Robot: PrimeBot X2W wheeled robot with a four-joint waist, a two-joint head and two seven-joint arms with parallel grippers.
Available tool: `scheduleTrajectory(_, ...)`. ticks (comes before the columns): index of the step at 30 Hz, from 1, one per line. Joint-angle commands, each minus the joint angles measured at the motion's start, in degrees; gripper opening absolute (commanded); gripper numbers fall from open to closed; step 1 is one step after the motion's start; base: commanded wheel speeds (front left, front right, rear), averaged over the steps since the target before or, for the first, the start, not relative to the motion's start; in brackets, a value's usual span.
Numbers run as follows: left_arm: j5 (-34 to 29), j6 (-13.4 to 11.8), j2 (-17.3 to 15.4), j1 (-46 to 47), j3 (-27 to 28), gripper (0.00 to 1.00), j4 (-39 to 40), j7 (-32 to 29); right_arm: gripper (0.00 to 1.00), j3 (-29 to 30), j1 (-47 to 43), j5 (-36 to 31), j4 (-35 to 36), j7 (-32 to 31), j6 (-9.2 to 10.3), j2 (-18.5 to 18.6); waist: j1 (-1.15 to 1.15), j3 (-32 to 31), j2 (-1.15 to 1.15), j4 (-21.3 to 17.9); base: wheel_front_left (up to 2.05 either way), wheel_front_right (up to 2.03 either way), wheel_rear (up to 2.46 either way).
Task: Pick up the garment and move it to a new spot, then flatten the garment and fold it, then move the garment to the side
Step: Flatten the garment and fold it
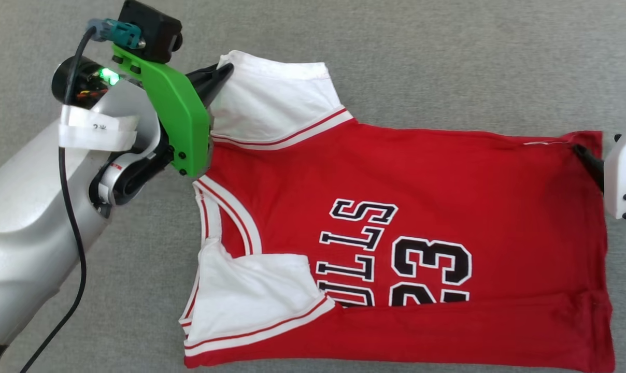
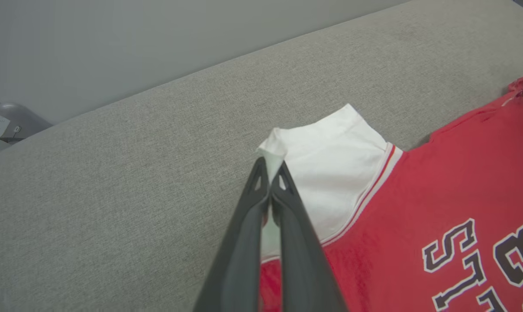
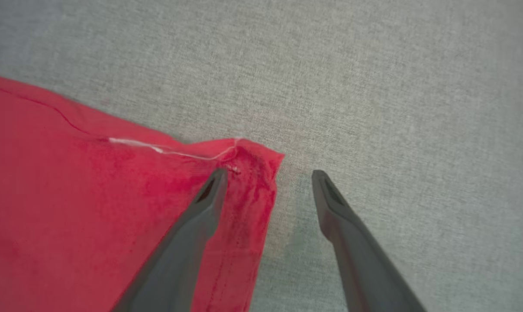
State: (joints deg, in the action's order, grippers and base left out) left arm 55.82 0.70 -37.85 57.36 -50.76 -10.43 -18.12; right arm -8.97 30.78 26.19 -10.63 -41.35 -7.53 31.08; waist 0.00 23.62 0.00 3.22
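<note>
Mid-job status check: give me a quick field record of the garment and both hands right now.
garment: red jersey, spread on the grey fabric surface, near edge folded over part of the lettering
left hand: shut on a corner of the far white sleeve
right hand: open, straddling the far red hem corner, not gripping

The garment [image 1: 427,176] is a red jersey with white short sleeves, red-white striped trim and black, white-outlined "BULLS 23" lettering. It lies spread front up on the grey fabric surface [image 1: 447,62], collar toward my left, hem toward my right. Its near edge is folded over the front, sleeve included, hiding part of the lettering. My left hand [image 2: 271,162] pinches the far sleeve's corner.
</note>
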Motion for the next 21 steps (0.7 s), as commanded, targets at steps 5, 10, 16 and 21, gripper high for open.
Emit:
scheduleTrajectory(5, -0.67, -0.78, -0.02, -1.35, -0.37, 0.00, 2.64, 0.90, 1.00, -3.27, 2.20, 0.82, -3.88, -0.17, 0.04, 1.34, 0.00, 2.08, 0.00, 2.74, 0.00, 0.00, 0.00)
scheduleTrajectory(10, -0.60, -0.78, 0.33, -1.89, -0.67, 0.00, 3.28, 1.33, 1.00, -5.63, 2.33, 0.88, -5.77, 0.37, 0.04, 1.06, 0.00, 2.27, 0.00, 3.14, 0.00, 0.00, 0.00)
scheduleTrajectory(16, -0.25, -0.24, 0.43, -2.71, -0.80, 0.00, 1.76, 2.26, 0.00, -7.13, 2.14, 1.98, -7.92, 1.52, 0.04, 1.52, 0.00, 0.94, 0.00, 3.04, 0.00, 0.00, 0.00)
scheduleTrajectory(21, 0.43, 0.36, 0.79, -3.94, -0.70, 0.00, -0.55, 3.78, 0.00, -6.14, 2.06, 2.93, -9.16, 3.72, 0.04, 1.22, 0.00, -1.64, 0.00, 2.54, 0.00, 0.00, 0.00)
